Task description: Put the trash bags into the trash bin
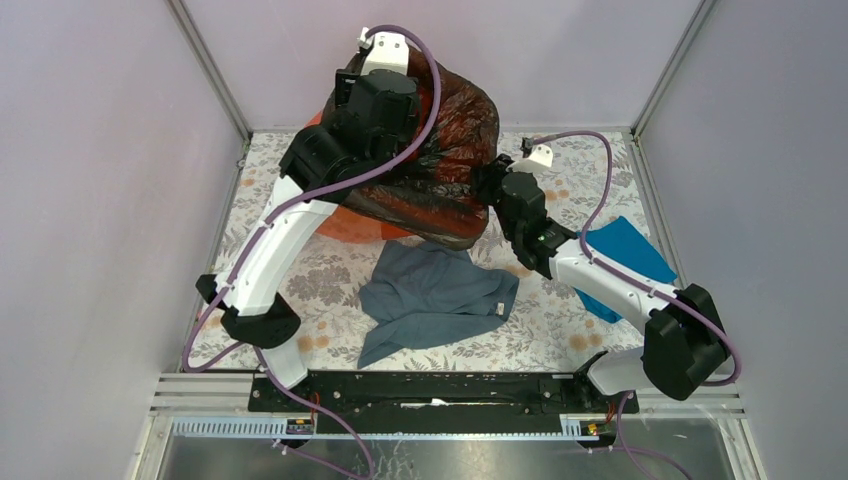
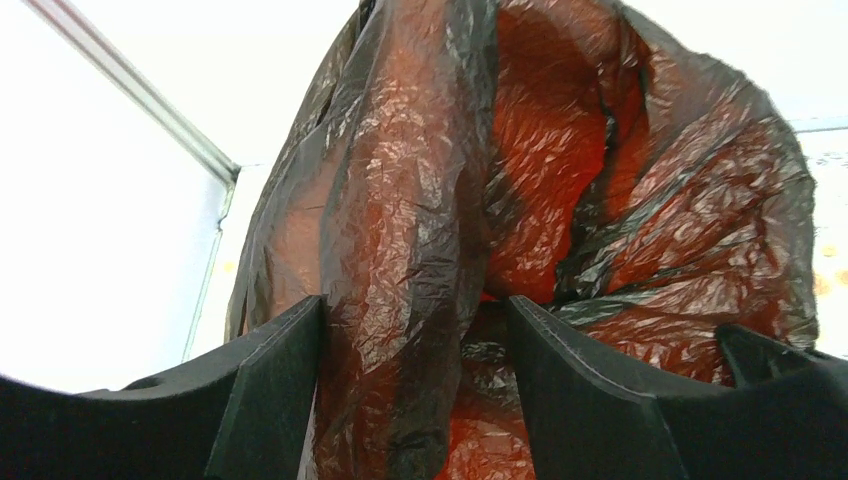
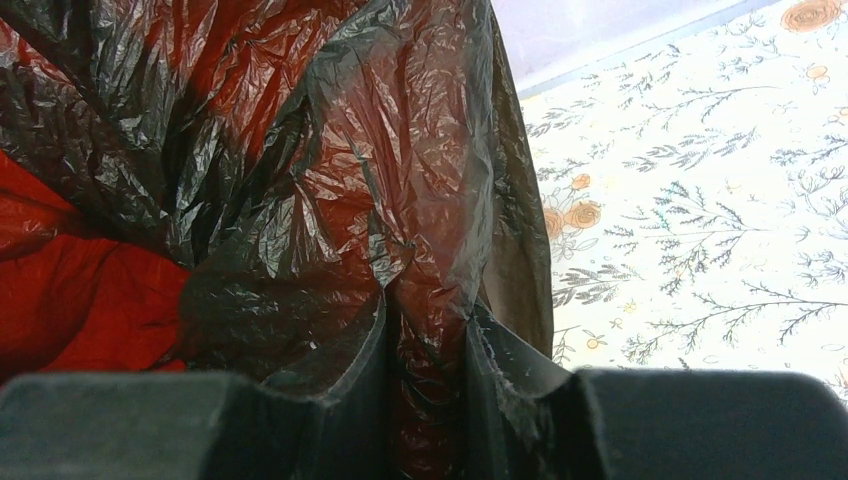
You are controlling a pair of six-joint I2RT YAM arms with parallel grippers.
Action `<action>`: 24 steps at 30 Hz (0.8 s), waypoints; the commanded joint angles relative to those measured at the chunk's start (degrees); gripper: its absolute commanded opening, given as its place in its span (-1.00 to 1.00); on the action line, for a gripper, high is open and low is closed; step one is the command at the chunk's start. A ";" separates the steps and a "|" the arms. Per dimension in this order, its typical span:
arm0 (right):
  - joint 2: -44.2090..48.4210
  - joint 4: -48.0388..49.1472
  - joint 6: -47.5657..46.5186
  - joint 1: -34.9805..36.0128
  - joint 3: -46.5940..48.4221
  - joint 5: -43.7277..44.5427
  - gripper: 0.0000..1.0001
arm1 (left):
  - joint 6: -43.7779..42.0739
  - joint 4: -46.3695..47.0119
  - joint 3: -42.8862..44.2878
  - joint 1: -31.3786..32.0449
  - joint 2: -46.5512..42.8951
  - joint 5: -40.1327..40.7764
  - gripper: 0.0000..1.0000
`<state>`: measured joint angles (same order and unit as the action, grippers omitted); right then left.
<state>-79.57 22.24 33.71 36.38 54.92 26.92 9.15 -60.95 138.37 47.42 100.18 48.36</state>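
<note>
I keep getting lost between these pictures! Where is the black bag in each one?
Top external: bag at top middle, draped over the orange bin.
Left wrist: bag fills the middle, a fold between the left fingers.
Right wrist: bag fills left and middle, a fold pinched by the right fingers.
Shared landmark: the bin's orange glowing through the bag.

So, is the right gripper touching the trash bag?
Touching. The right wrist view shows the right gripper pinching a fold of the black trash bag.
</note>
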 commanded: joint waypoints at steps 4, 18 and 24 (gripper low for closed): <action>3.73 6.43 -9.10 0.21 0.99 5.86 -1.00 | 3.77 -2.85 -2.51 0.10 -3.98 1.57 0.33; 6.54 15.01 -14.03 1.78 -4.91 4.17 -1.00 | -0.11 3.84 -12.63 -2.00 -5.59 -0.93 -0.63; 8.29 11.59 -11.32 1.77 -6.31 1.29 -0.63 | -6.84 16.31 -25.68 1.29 -11.74 0.09 -1.00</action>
<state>-74.59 33.04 25.12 37.76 49.41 28.97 3.57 -55.33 120.64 46.22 90.96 51.90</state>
